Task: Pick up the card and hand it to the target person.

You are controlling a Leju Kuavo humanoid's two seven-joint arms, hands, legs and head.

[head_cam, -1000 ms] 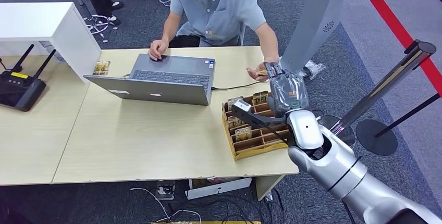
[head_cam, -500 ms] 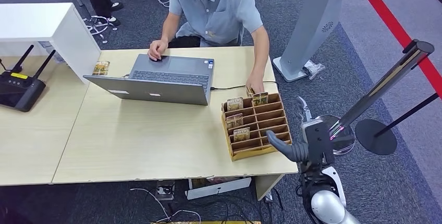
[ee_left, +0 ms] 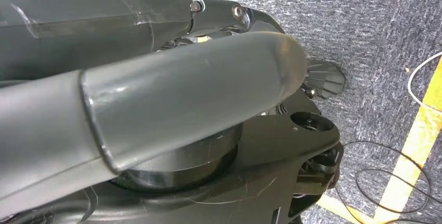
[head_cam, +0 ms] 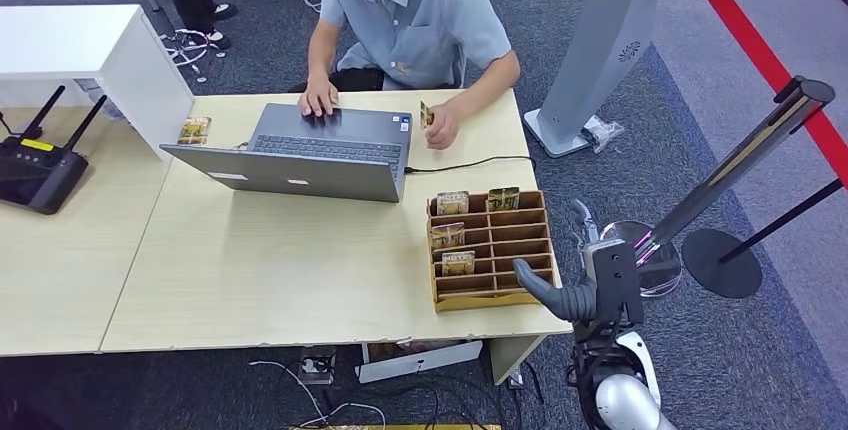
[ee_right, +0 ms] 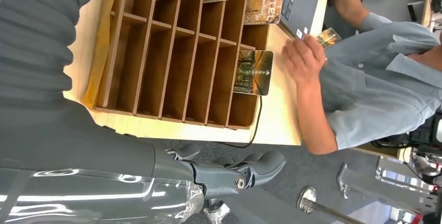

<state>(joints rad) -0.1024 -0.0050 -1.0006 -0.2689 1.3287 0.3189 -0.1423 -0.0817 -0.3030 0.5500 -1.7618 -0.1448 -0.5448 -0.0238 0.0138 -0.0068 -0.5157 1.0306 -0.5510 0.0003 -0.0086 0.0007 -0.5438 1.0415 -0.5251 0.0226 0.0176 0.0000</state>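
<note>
Where head view blurs it, card point(ee_right: 328, 37) — person's hand point(ee_right: 304, 57), right wrist view

The left hand point(ee_left: 156, 104) looms close to the camera, its thick grey thumb point(ee_left: 193, 96) lying across the frame with a darker finger point(ee_left: 229, 15) stretched alongside it; nothing is held in it. Beyond the hand lies grey carpet point(ee_left: 375, 31) marked with yellow tape point(ee_left: 417, 140), and a thin black cable point(ee_left: 385, 182) loops over both just past the thumb's tip.
</note>
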